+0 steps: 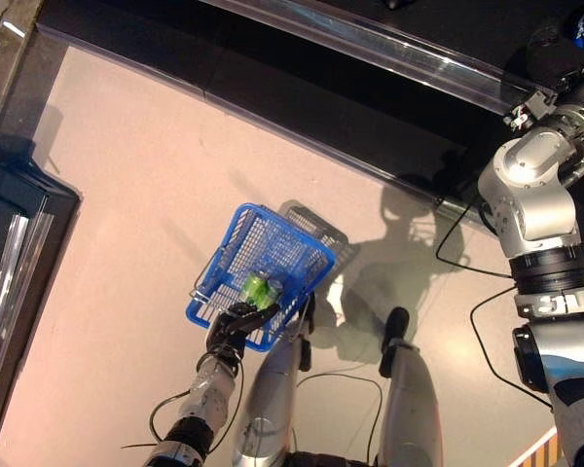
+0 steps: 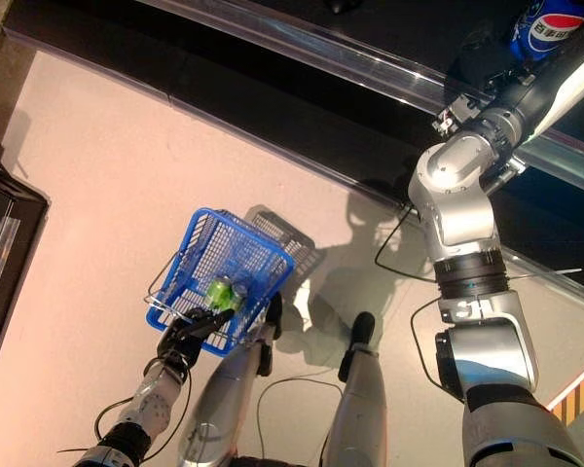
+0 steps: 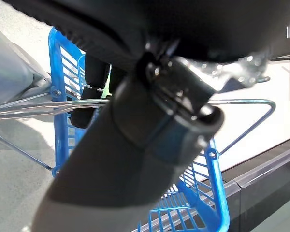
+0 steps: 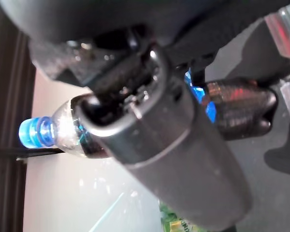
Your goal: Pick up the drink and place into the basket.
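Note:
A blue wire basket (image 1: 224, 263) hangs over the pale floor, with my left hand (image 1: 232, 329) shut on its metal handle (image 3: 241, 104). A green drink (image 1: 256, 287) lies inside the basket near that hand. My right hand (image 2: 540, 73) is stretched up to the dark shelf at the far right. It is open at a dark cola bottle (image 4: 63, 133) with a blue cap and blue label (image 2: 543, 27). The thumb (image 4: 174, 145) lies across the bottle's body, and the fingers (image 4: 237, 106) are spread on the other side.
A dark shelf with a clear glass edge (image 1: 389, 44) runs across the top. A dark cabinet (image 1: 10, 243) stands at the left. The basket casts a shadow on the floor (image 1: 321, 233) just beyond it.

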Robot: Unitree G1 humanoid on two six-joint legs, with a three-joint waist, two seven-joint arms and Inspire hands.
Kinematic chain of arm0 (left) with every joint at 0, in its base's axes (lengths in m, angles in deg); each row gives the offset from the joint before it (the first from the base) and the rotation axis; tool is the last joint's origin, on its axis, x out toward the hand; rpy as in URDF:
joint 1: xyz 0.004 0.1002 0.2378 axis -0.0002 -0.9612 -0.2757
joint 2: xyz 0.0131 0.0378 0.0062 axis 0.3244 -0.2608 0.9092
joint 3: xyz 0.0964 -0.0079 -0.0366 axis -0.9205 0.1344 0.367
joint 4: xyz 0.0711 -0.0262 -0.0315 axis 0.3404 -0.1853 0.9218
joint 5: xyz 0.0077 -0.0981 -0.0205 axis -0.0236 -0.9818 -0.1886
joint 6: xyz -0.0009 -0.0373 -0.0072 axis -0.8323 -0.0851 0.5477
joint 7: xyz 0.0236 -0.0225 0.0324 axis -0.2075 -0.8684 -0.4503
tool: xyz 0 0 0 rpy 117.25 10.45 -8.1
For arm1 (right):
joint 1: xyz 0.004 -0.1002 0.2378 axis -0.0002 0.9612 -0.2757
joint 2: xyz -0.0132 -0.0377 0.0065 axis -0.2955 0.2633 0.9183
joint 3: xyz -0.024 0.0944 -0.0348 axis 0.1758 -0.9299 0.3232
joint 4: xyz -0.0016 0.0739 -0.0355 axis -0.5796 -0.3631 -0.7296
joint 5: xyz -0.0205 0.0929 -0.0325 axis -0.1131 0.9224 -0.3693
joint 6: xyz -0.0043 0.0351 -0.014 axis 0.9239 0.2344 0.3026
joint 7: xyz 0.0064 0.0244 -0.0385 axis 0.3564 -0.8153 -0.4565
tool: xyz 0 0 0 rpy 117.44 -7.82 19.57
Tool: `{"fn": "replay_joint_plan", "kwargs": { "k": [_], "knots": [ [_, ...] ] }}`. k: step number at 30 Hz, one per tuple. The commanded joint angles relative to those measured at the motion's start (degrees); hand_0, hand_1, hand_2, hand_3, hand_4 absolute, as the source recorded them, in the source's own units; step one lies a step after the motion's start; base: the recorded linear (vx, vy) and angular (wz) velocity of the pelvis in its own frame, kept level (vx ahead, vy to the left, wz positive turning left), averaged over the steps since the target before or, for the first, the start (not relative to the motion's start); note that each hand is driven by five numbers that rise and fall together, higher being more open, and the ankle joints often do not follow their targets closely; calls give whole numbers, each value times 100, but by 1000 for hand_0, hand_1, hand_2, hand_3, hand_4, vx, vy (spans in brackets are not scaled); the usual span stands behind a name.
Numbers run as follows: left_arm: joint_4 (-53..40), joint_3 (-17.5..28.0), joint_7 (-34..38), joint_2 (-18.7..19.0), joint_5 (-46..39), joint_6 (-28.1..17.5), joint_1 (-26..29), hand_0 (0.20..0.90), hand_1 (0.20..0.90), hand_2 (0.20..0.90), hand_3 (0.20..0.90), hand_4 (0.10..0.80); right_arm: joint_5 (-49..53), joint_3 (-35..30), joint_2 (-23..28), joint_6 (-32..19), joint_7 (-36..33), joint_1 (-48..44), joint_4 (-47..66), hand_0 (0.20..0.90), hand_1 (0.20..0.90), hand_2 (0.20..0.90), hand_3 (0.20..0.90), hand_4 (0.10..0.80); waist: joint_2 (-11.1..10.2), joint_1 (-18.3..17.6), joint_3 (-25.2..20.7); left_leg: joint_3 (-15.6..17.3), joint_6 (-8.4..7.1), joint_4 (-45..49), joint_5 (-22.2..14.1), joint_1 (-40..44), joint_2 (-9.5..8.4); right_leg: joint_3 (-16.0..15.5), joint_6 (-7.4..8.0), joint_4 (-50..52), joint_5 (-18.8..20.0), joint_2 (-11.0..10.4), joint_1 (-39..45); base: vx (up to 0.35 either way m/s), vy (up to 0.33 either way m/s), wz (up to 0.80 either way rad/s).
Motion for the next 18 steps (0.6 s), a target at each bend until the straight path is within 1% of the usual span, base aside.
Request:
{"fn": "replay_joint_plan", "kwargs": {
  "k": [1,7,12,13,14,15,16,18],
  "knots": [
    [-15,-416,101,569,111,181,-1061,300,300,300,200,100,-47,185,960,-498,59,-909,261,900,900,900,900,800,60,73,-83,-497,15,632,-338,-334,-109,-190,-259,-466,594,-51,-32,0,0,0],
    [-161,-442,83,706,17,204,-1121,300,300,300,200,100,226,257,1224,-650,-198,-1238,-256,900,900,900,900,800,46,139,-83,-528,36,634,-346,-426,-134,-230,-242,-440,596,-62,-118,0,0,0],
    [-234,-439,-15,818,-12,244,-1145,300,300,300,200,100,342,531,1512,-674,-404,-1578,-825,900,900,900,900,800,35,182,-83,-549,52,657,-345,-517,-149,-260,-230,-434,619,-62,-196,-6,-7,4],
    [-249,-448,-14,835,-30,245,-1149,300,300,300,200,100,341,566,1552,-675,-430,-1627,-903,862,862,862,856,756,32,191,-83,-556,54,660,-346,-526,-151,-266,-229,-430,620,-65,-204,0,0,0],
    [-295,-458,-4,883,-91,252,-1163,300,300,300,200,100,323,671,1657,-678,-504,-1738,-1060,585,585,585,532,432,36,204,-83,-567,61,679,-347,-569,-155,-272,-230,-409,620,-66,-242,0,0,0],
    [-311,-455,-3,893,-106,255,-1169,300,300,300,200,100,331,703,1689,-681,-517,-1780,-1106,479,479,479,409,309,39,206,-83,-569,63,677,-346,-577,-158,-274,-230,-410,621,-65,-249,0,0,0],
    [-331,-451,-19,919,-118,258,-1186,300,300,300,200,100,362,766,1758,-725,-527,-1826,-1219,300,300,300,200,100,40,218,-83,-574,69,679,-342,-594,-165,-278,-228,-395,619,-62,-267,0,0,0],
    [-385,-451,-39,945,-131,268,-1205,300,300,300,200,100,381,863,1821,-755,-538,-1900,-1319,300,300,300,200,100,49,233,-83,-575,76,682,-341,-618,-175,-286,-229,-377,615,-63,-294,-13,2,2]
  ]
}}
